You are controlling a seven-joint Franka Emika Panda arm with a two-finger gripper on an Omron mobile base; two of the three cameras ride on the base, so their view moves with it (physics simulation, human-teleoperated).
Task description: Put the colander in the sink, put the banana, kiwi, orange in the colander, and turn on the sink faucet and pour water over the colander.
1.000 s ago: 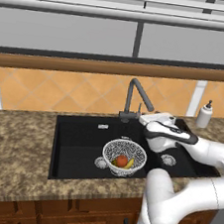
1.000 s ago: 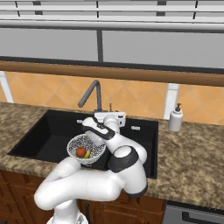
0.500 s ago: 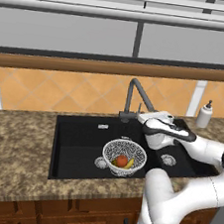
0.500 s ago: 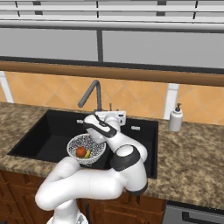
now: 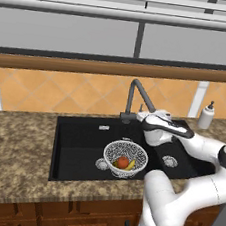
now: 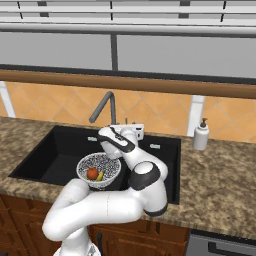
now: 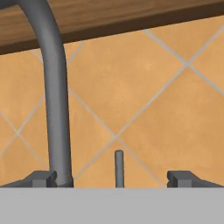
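Note:
The wire-mesh colander (image 5: 126,152) (image 6: 99,167) sits in the large basin of the black sink (image 5: 80,131) (image 6: 50,155). Inside it lie the orange (image 5: 123,162) (image 6: 92,173) and the banana (image 5: 131,165) (image 6: 100,176); the kiwi is too small to make out. The dark grey faucet (image 5: 134,95) (image 6: 106,104) (image 7: 54,96) rises behind the sink, its spout angled over the colander, and no stream runs from it. My gripper (image 5: 141,117) (image 6: 136,131) (image 7: 113,179) is open at the faucet's base. Its fingertips (image 7: 41,178) stand either side of the small upright lever (image 7: 118,168).
A white soap-dispenser bottle (image 5: 206,116) (image 6: 201,136) stands on the granite counter (image 5: 12,162) right of the sink. The smaller basin with its silver drain (image 5: 169,161) lies under my forearm. An orange tiled wall and a wooden ledge (image 7: 131,17) are close behind the faucet.
My hand has edged a little closer to the faucet's base. The colander and the fruits have stayed put.

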